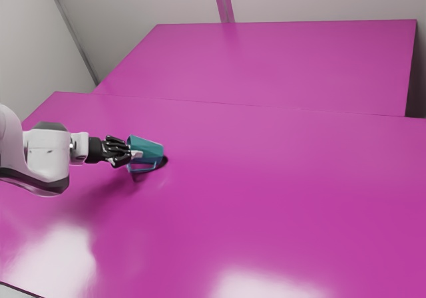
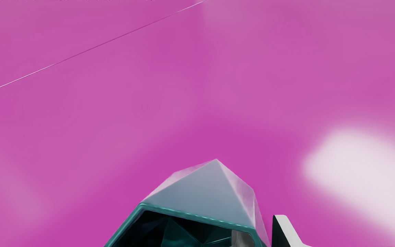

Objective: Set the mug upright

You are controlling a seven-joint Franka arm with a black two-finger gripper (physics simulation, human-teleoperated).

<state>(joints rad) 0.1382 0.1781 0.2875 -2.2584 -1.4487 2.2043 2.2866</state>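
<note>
The teal mug [image 1: 148,148] lies on its side, its mouth facing the gripper and its handle on the lower side in the exterior view. My gripper [image 1: 136,154] is at the mouth end, level with the mug. In the wrist view the mug [image 2: 201,195] shows its rim and dark inside at the bottom edge. There the gripper [image 2: 262,240] is shut on the mug's wall, one finger [image 2: 286,233] outside it and a grey tip just inside. The far parts of the fingers are hidden.
The pink table [image 1: 266,191] spreads around the mug, with a second pink surface [image 1: 279,62] behind it. The arm [image 1: 50,151] comes in from the exterior view's left. A dark shadow lies beside the mug's base.
</note>
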